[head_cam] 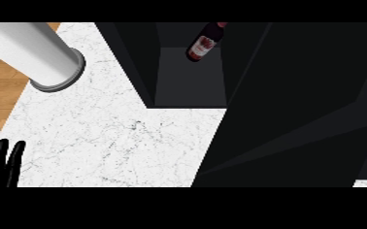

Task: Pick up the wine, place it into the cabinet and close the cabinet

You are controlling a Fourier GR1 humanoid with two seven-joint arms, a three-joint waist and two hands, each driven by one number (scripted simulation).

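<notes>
The wine bottle, dark glass with a red and white label, stands inside the dark cabinet near its back, tilted slightly in the head view. The cabinet's door is swung open to the right and fills the right side of the view. My left hand shows at the lower left edge with fingers straight up, far from the bottle. My right hand does not show anywhere.
A white cylinder with a grey base stands at the upper left of the white marble counter. A strip of wooden floor lies beyond the counter's left edge.
</notes>
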